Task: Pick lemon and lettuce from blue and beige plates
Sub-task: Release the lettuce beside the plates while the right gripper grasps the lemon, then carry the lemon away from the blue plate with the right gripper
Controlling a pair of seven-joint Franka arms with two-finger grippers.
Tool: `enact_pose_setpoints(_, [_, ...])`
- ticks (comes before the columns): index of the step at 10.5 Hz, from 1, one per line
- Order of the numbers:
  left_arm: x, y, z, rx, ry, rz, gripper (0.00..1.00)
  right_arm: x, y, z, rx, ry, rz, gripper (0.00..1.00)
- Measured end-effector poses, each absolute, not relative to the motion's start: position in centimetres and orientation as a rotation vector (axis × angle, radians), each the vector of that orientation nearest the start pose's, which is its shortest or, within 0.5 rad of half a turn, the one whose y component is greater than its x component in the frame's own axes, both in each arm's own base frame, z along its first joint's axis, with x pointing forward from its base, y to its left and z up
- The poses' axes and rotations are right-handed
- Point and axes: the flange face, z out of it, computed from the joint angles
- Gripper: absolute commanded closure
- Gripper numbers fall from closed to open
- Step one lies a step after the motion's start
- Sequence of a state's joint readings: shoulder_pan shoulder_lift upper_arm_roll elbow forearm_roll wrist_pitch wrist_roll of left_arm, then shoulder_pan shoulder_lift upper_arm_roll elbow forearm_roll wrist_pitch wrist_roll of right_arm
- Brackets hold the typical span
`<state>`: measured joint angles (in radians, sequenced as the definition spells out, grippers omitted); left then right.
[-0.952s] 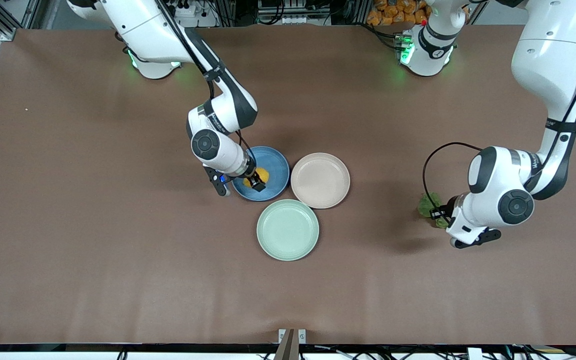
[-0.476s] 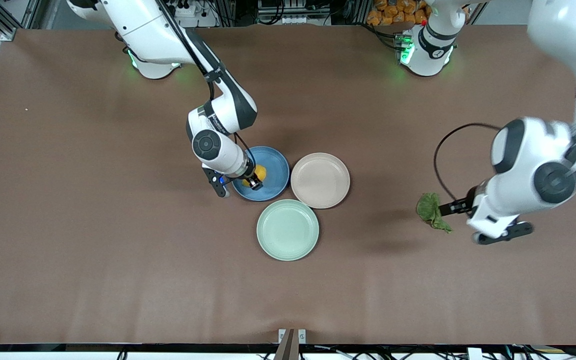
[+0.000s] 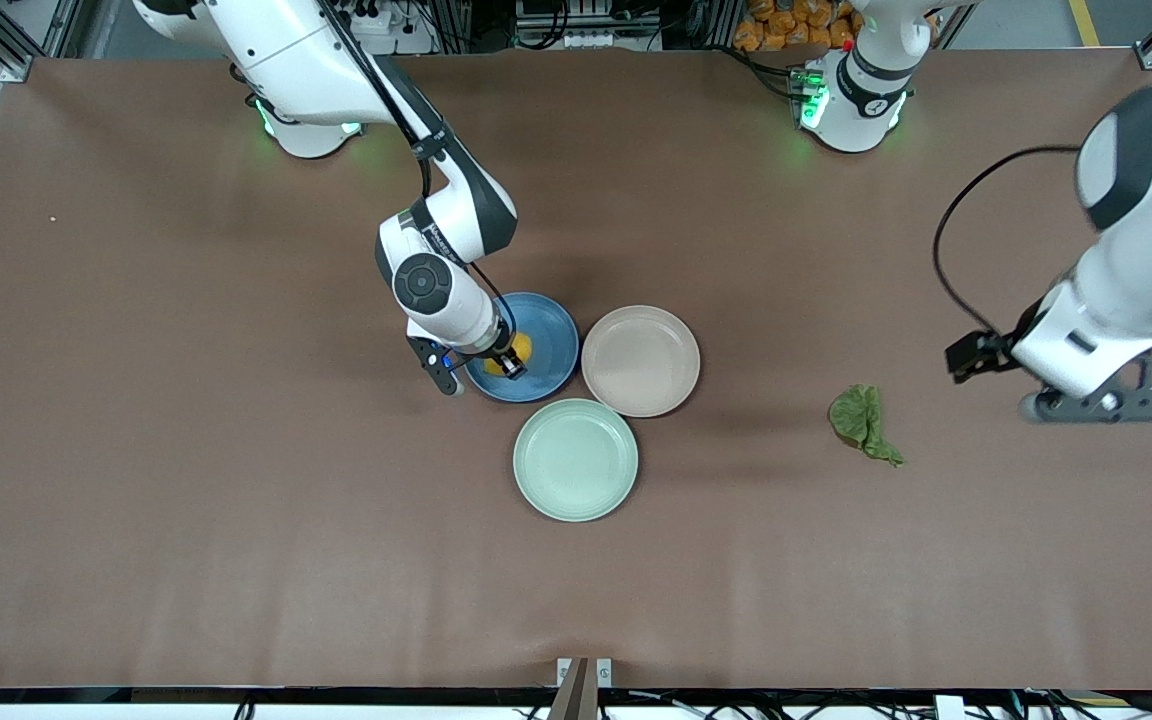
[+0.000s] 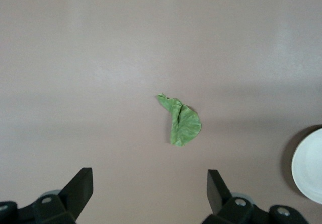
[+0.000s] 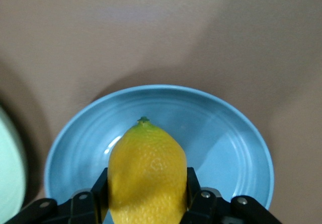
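Right claw [image 3: 508, 361] clamped on lemon [image 5: 147, 171] over blue plate [image 3: 548, 335]. Left claw [image 4: 146, 186] spread, empty, above table [image 3: 186, 500]; lettuce [image 3: 864, 421] at its 8 o'clock, off beige plate [image 3: 640, 360].

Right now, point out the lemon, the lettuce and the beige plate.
lemon [image 5: 147, 171]: right wrist view, middle of its rind.
lettuce [image 3: 860, 419]: front view, the leaf's broad part.
beige plate [image 3: 640, 361]: front view, its bare middle.
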<state>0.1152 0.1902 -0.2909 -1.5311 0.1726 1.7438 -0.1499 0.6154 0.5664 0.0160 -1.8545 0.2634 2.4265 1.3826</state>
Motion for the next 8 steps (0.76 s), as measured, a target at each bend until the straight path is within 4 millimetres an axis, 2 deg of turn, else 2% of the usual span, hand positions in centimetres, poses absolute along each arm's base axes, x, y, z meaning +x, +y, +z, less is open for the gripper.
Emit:
enact_pose_setpoints(2, [59.5,-8.0,58.9,-3.01,0.073,-0.097,0.0,52.9,37.6,23.4,-2.723,1.341,0.141,1.0])
enact_pose_setpoints(4, [57.7,-8.2,61.5,-3.002,0.068,-0.124,0.0,54.4,35.8,25.3,-2.762,1.303,0.089,1.0])
enact_pose_setpoints(6, [55.7,-8.5,63.9,-3.03,0.053,-0.122,0.0,56.8,32.7,28.6,-2.821,1.211,0.103,1.0])
enact_pose_setpoints(8, [54.1,-8.5,65.7,-3.027,0.043,-0.124,0.0,59.1,28.2,31.3,-2.873,1.103,0.126,1.0])
